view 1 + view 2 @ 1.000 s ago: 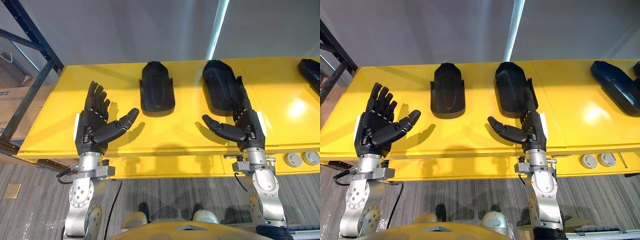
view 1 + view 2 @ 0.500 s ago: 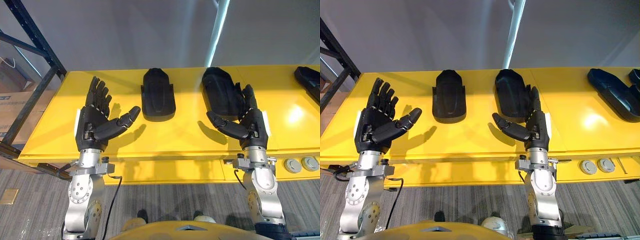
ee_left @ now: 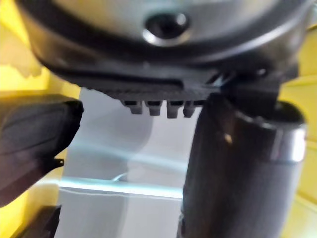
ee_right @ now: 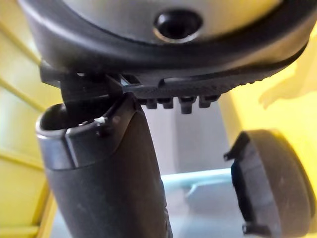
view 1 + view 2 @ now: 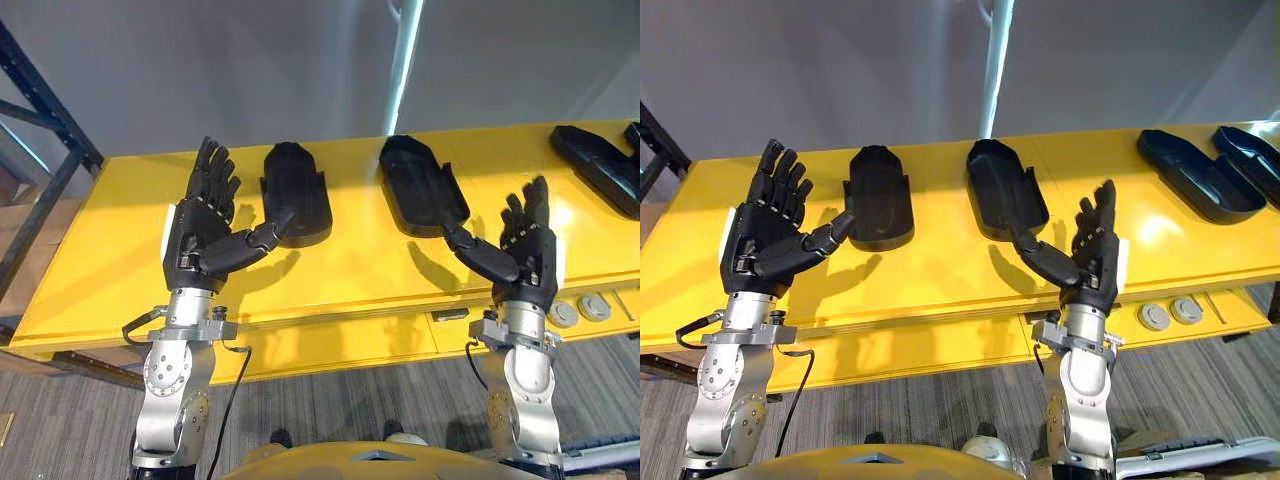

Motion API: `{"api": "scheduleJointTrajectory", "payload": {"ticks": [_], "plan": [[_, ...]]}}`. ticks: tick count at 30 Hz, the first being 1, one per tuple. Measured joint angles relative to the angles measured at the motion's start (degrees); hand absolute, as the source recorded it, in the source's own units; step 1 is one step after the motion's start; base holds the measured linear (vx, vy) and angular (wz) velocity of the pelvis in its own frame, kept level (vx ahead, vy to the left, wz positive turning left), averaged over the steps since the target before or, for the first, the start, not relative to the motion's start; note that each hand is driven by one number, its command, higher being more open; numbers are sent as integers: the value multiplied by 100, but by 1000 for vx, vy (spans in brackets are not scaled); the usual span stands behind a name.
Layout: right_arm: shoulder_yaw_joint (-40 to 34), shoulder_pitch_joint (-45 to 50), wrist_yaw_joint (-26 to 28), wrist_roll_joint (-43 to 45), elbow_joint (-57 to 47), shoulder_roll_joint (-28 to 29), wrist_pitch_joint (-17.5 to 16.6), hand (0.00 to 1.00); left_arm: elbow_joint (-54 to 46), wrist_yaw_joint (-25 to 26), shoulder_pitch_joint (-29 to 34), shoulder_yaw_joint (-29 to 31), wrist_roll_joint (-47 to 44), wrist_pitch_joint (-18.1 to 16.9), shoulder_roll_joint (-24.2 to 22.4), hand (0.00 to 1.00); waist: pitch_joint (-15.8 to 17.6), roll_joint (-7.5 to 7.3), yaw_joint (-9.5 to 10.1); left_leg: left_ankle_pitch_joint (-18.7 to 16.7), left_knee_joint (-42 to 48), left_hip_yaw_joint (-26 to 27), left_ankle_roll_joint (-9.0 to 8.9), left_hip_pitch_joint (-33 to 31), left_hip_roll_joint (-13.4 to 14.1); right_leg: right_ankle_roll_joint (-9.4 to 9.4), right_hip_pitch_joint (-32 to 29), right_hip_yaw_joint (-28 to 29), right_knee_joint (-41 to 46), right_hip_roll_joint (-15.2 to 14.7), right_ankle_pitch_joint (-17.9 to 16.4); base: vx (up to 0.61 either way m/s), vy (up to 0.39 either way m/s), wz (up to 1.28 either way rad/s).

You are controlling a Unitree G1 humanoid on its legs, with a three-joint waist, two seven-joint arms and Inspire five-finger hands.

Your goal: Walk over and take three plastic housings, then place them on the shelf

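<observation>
Nearest lies the grey carpeted floor (image 5: 60,400), and above it the front edge of the yellow surface (image 5: 350,280), with two round grey discs (image 5: 1154,317) on a lower shelf beneath it towards the right. Both hands are raised over the near part of this surface, palms turned inward. The left hand (image 5: 200,235) has its fingers straight and spread and holds nothing; its thumb reaches toward the near end of the first housing (image 5: 297,192), and whether they touch cannot be told. The right hand (image 5: 525,255) is likewise spread with nothing in it, and its thumb points at the near end of the second housing (image 5: 422,185), close by it. Both of these black plastic housings lie flat on the surface, side by side and apart, lengthwise away from the robot, the second with its hollow side up. In each wrist view the end of a housing shows past that hand's thumb. Further to the right, well apart from these, a third housing (image 5: 1195,175) lies at an angle with a fourth housing (image 5: 1250,150) just beside it. At the far left stands a dark metal rack (image 5: 90,152). Behind the surface rises a grey wall (image 5: 200,70) with a pale upright pole (image 5: 405,70)
</observation>
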Motion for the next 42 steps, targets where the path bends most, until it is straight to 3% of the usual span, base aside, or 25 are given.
{"api": "scheduleJointTrajectory", "payload": {"ticks": [7, 9, 11, 13, 15, 16, 18, 20, 21, 23, 27, 29, 30, 31, 32, 33, 34, 35, 37, 39, 40, 41, 42], "plan": [[-141, 500, -48, 1, -121, 98, -3, 100, 0, 44, -129, -63, -215, -2, -2, 100, -31, 5, -162, -220, 164, 633, -83, 114, 113, -27, -207, 667, -84, 163, 95, 6, -5, -50], [-226, 599, -2, 10, -127, 105, -5, 100, 0, 154, -184, -62, -214, -49, -1, 100, -38, 18, -178, -563, 717, 716, -109, -5, 206, -36, -260, 942, -83, 247, 101, 16, -21, -60], [-334, 542, 116, 12, -125, 80, -31, 100, 0, 334, -181, -38, -215, -170, -9, 100, -34, 59, -127, -940, 1463, 200, 20, -285, 325, -97, -410, 1320, -64, 363, 148, -3, -49, -105], [-341, 303, 293, 63, -82, -232, -41, 100, 0, 640, -154, 115, -212, -239, -60, 100, 66, 214, 19, -1537, 2540, -1107, 236, -584, 379, -181, -545, 2100, -50, 627, 167, -43, 4, -169], [-339, 215, 369, 115, -62, -392, -52, 100, 0, 770, -95, 151, -200, -284, -115, 100, 69, 251, 56, -1718, 2880, -1597, 197, -684, 340, -195, -640, 2399, -35, 738, 143, -53, 99, -129], [-332, 133, 459, 325, -62, -553, -196, 100, 0, 856, -80, 180, -186, -335, -168, 100, 26, 362, 51, -1920, 2991, -1972, 168, -701, 235, -182, -796, 2668, -27, 783, 136, -51, 159, -96], [-365, 111, 453, 342, -63, -554, -310, 100, -8, 831, -109, 175, -139, -411, -193, 100, 12, 404, -6, -2067, 2793, -1956, 137, -678, 179, -141, -978, 2775, 26, 757, 188, -49, 199, -58], [-394, 132, 444, 525, -31, -500, -319, 100, -11, 756, -180, 151, -141, -448, -208, 100, 48, 345, -38, -2187, 2511, -1898, 42, -637, 73, 46, -1193, 2835, 143, 664, 314, -46, 194, -23], [-328, 190, 443, 592, 36, -432, -316, 100, -9, 755, -174, 107, -158, -465, -209, 100, 130, 258, -34, -2168, 2452, -1860, 65, -565, -33, 119, -1249, 2907, 253, 592, 368, -41, 166, -17], [-86, 456, 451, 738, 144, -365, -315, 100, -9, 755, -98, -47, -159, -491, -213, 100, 177, 231, 29, -2176, 2494, -1819, 77, -470, -111, 121, -1263, 2921, 457, 562, 370, -33, 120, -18], [205, 1058, 762, 854, 161, 98, -355, 100, -43, 685, -66, -279, -168, -644, -216, 100, 340, 226, 33, -2393, 2841, -1494, 270, -247, -198, 120, -1306, 2948, 974, 592, 371, -86, 117, -46], [287, 1092, 1059, 961, 155, 108, -413, 100, -106, 708, -7, -270, -144, -647, -216, 100, 536, 159, 54, -2538, 3131, -1076, 399, -111, -138, 22, -1343, 2536, 1212, 575, 450, -253, 78, -98], [303, 1002, 1248, 966, 156, 105, -443, 100, -142, 757, 63, -263, -135, -651, -219, 100, 587, 200, 95, -2536, 3116, -771, 495, -100, -85, -226, -1374, 2243, 1074, 561, 672, -342, 22, -116], [385, 765, 1367, 1024, 168, 72, -520, 100, -142, 767, 60, -191, -130, -655, -215, 100, 603, 111, 129, -2431, 3059, -390, 584, -193, -80, -505, -1742, 1423, 2075, 377, 55, -400, 17, -114], [401, 697, 1380, 1034, 179, 58, -536, 100, -142, 768, 58, -177, -123, -655, -220, 100, 610, 108, 147, -2399, 3029, -329, 584, -203, -78, -583, -1794, 1263, 2285, 326, -89, -292, -14, -98], [530, 337, 1427, 1081, 381, -74, -671, 100, -139, 771, 73, -99, -71, -652, -232, 100, 619, 89, 211, -2204, 2836, -114, 591, -221, -49, -840, -1851, 627, 3070, 63, -592, -243, -40, -67], [719, -101, 1402, 1061, 750, -204, -846, 100, -139, 749, 72, -7, 57, -654, -244, 100, 597, 99, 253, -2006, 2675, -22, 578, -288, 60, -1014, -1766, 182, 3602, -196, -869, -201, -60, -67], [789, -320, 1364, 1054, 963, -254, -930, 100, -139, 720, 56, 16, 74, -657, -269, 100, 594, 103, 294, -1909, 2598, 14, 551, -326, 118, -1063, -1698, 31, 3809, -349, -959, -142, -121, -56], [1225, -923, 830, 866, 1754, -275, -1161, 100, -54, 442, 48, 35, 31, -713, -321, 100, 536, 87, 558, -1562, 2380, 166, 370, -572, 441, -1082, -1310, -182, 4304, -1001, -970, -100, -231, -53], [1517, -1062, 489, 580, 2068, -201, -1161, 100, 188, 298, 70, 8, -51, -810, -318, 100, 502, 44, 716, -1303, 2204, 267, 190, -669, 652, -875, -994, -113, 4244, -1481, -796, -55, -364, -56], [1684, -1099, 362, 382, 2129, -178, -1160, 100, 348, 282, 71, -12, -241, -813, -325, 100, 486, 19, 769, -1168, 2131, 399, 30, -719, 803, -718, -860, 40, 3848, -1686, -662, -47, -427, -73], [1751, -1095, 302, 254, 2148, -175, -1155, 100, 443, 281, 71, -14, -335, -813, -323, 100, 474, -2, 794, -1108, 2112, 501, -57, -733, 889, -765, -813, 94, 3489, -1759, -519, -63, -482, -90], [1829, -1063, 219, 57, 2154, -170, -1146, 100, 602, 280, 68, -15, -511, -811, -306, 100, 426, -60, 782, -1004, 2123, 646, -230, -797, 1061, -843, -749, 145, 2729, -1787, -99, -52, -431, -84]]}}
